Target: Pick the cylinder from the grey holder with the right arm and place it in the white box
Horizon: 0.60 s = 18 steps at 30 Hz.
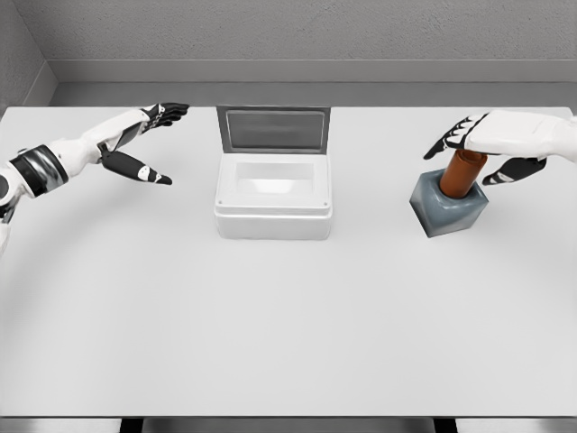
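- Grey walls are closing in behind a white table (270,343), which is carrying everything in the scene.
- Toward the table's right edge, the grey holder (448,207) is sitting tilted, and the rust-brown cylinder (461,173) is standing in its socket, leaning slightly to the right, with its upper part showing.
- At the middle of the table, nearer the far edge, the white box (272,200) is standing with its lid raised behind it and its cavity showing nothing inside.
- Coming in from the right edge, the right hand (491,137) is hovering palm-down right over the cylinder's top, fingers spread and apart, the thumb hanging on the far right side; it is gripping nothing yet.
- Judging by this, the step in hand is the grasp: the fingers and thumb should be lowering to either side of the exposed brown body, below its top, before closing.
- Pulling should be following the cylinder's lean, along the socket's axis, otherwise the holder is likely to be dragging or tipping with it.
- Over the table's far-left corner, the left hand (135,144) is idling with fingers extended and thumb apart, holding nothing, well apart from the box.
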### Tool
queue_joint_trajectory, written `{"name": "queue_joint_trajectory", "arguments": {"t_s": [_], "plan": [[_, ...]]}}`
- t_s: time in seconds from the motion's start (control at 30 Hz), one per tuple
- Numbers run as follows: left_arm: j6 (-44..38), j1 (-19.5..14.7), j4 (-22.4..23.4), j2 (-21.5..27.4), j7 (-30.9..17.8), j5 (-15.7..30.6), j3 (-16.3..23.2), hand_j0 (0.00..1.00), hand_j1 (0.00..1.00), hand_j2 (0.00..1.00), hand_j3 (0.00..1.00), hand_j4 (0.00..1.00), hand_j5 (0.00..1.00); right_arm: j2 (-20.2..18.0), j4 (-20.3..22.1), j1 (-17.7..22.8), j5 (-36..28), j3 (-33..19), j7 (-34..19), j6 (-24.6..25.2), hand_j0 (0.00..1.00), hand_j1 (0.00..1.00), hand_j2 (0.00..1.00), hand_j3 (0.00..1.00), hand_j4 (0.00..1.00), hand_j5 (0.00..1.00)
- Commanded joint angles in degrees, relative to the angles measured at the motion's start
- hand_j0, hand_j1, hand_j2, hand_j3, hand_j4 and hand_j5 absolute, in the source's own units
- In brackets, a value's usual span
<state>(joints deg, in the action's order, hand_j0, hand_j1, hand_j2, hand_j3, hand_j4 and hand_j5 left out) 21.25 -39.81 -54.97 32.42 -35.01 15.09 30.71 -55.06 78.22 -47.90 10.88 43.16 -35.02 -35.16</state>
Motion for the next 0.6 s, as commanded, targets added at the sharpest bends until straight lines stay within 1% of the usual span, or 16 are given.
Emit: {"name": "queue_joint_trajectory", "arguments": {"t_s": [0.0, 0.03, 0.07, 0.2, 0.43, 0.5, 0.53, 0.57], "plan": [[-0.1, 0.0, 0.0, 0.1, 0.0, 0.4, 0.0, 1.0, 1.0, 1.0, 1.0, 1.0, 1.0, 0.0, 0.0, 0.0, -0.3, 0.0, 0.0, 0.2, 0.75, 0.75, 0.75, 0.75, 0.75, 0.75], [-0.2, 0.0, 0.0, 0.1, 0.0, 0.4, 0.0, 1.0, 1.0, 1.0, 1.0, 1.0, 1.0, -0.1, 0.0, 0.0, -0.3, 0.0, 0.0, 0.2, 0.73, 0.73, 0.73, 0.73, 0.73, 0.73], [-0.1, 0.0, 0.0, 0.3, 0.0, 0.4, 0.0, 1.0, 1.0, 1.0, 1.0, 1.0, 1.0, -0.2, 0.0, 0.0, -0.3, 0.0, 0.0, 0.2, 0.69, 0.69, 0.69, 0.69, 0.69, 0.69], [-0.1, 0.1, 0.0, 0.3, 0.0, 0.4, 0.0, 1.0, 1.0, 1.0, 1.0, 1.0, 1.0, -0.5, 0.0, 0.1, -0.2, 0.0, 0.0, 0.2, 0.64, 0.64, 0.64, 0.64, 0.64, 0.64], [-0.1, 0.4, -0.3, 0.4, 0.0, 0.4, -0.1, 1.0, 1.0, 1.0, 1.0, 1.0, 1.0, -0.6, 0.3, 0.5, -0.2, 0.0, 0.0, 0.2, 0.58, 0.58, 0.58, 0.58, 0.58, 0.58], [-0.1, 0.4, -0.3, 0.4, 0.0, 0.4, 0.0, 1.0, 1.0, 1.0, 1.0, 1.0, 1.0, -0.5, 0.2, 0.5, -0.2, 0.0, 0.0, 0.2, 0.55, 0.55, 0.55, 0.55, 0.55, 0.55], [-0.1, 0.4, -0.3, 0.4, 0.0, 0.4, -0.1, 1.0, 1.0, 1.0, 1.0, 1.0, 1.0, -0.5, 0.3, 0.5, -0.2, 0.0, 0.0, 0.2, 0.52, 0.52, 0.52, 0.52, 0.52, 0.52], [-0.1, 0.4, -0.3, 0.4, 0.0, 0.4, 0.0, 1.0, 1.0, 1.0, 1.0, 1.0, 1.0, -0.5, 0.3, 0.5, -0.2, 0.0, 0.0, 0.2, 0.51, 0.51, 0.51, 0.51, 0.51, 0.51]]}}
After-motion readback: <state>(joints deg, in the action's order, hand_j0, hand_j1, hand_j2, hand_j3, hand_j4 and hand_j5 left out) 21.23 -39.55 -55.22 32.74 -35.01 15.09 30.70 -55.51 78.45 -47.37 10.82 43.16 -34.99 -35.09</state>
